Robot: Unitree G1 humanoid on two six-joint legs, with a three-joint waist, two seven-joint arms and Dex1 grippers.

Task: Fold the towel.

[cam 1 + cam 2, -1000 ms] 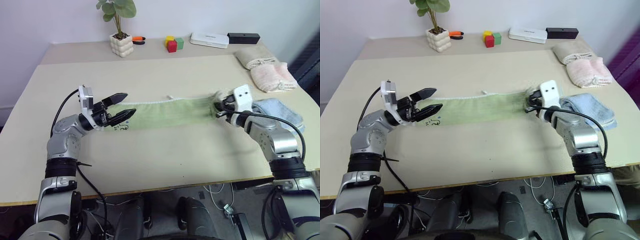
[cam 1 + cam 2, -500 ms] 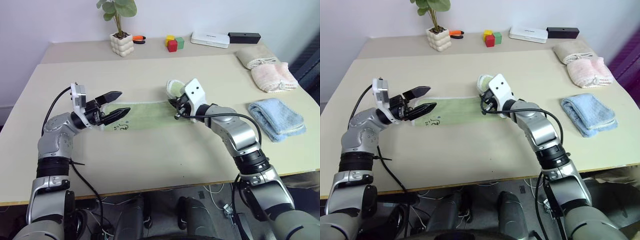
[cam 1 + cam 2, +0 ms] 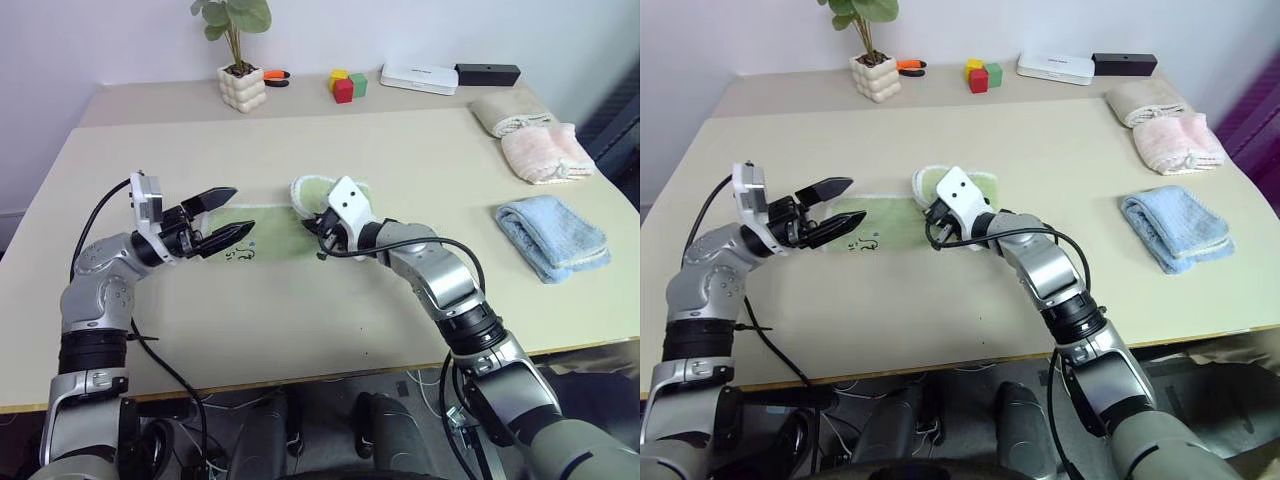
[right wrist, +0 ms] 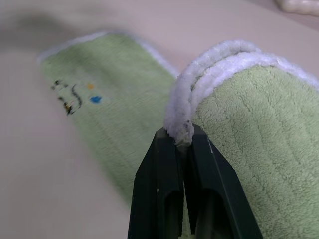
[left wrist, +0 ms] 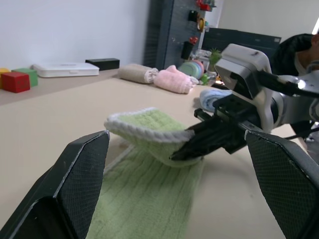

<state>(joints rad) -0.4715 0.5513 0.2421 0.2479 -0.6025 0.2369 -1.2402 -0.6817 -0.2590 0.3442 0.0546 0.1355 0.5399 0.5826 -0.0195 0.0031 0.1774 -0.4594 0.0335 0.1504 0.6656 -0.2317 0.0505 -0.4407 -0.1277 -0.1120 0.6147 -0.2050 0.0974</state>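
Here the towel (image 3: 300,215) lies mid-frame on the counter (image 3: 300,320), limp and light, best taken by its white-edged corners. The right gripper (image 4: 182,142), jaws clamped, pinches the doubled edge. The left gripper (image 3: 232,215) hovers wide open, empty, near the embroidered end.

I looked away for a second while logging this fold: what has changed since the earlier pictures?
The right gripper, shut on the towel's end, carried it leftward over the flat half. The left gripper stayed open at the far end; the blue towel lay untouched.
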